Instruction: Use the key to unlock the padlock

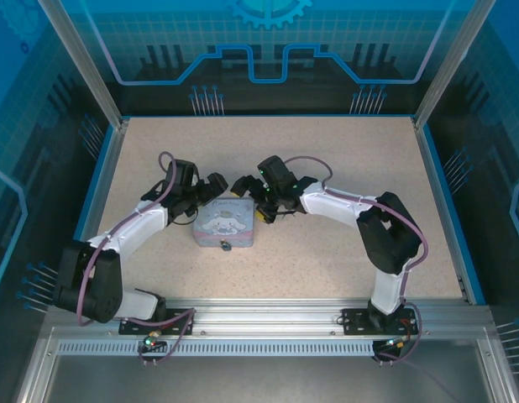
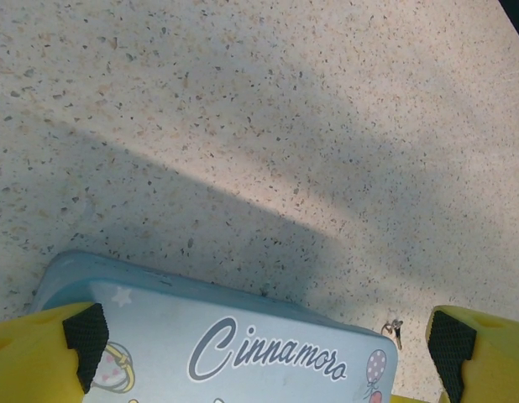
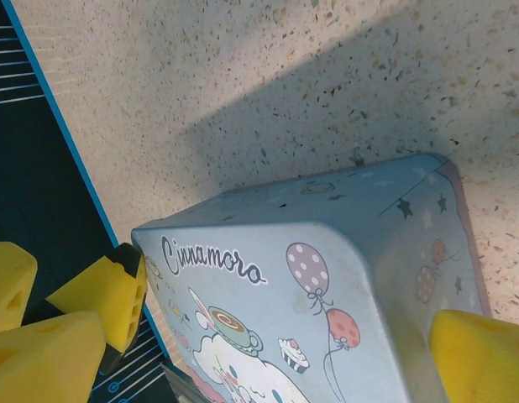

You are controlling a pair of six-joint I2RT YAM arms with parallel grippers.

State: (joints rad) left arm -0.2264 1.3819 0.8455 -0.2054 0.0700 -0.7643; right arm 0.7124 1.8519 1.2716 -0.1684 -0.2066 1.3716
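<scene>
The left arm (image 1: 133,227) reaches in from the near left corner toward the middle of the counter (image 1: 343,151). The left jaws stand wide and hold nothing. In the left wrist view their black pads (image 2: 85,334) sit far apart over the lid of the pastel tin (image 2: 243,336), close above it, and I cannot tell whether they touch it.

The tin (image 1: 226,222) lies left of the middle between the left and right edges, somewhat nearer the near edge. The padlock (image 1: 226,246) is a small dark thing against the middle of the tin's near side. Whether its shackle is shut or open is too small to tell.

The key (image 2: 395,330) lies flat on the counter just beside a corner of the tin, on the side away from the padlock. Nothing grips it.

The right arm (image 1: 335,206) bends in from the near right corner to the tin's far side, close to the left jaws. The right jaws are also wide and empty, and one yellow finger (image 3: 482,353) hangs over the tin's lid (image 3: 327,252).

By my reading, no step of the task is done. The key has yet to be picked up, and the padlock has yet to be steadied. After that the key must go into the lock and be turned until the shackle frees.
</scene>
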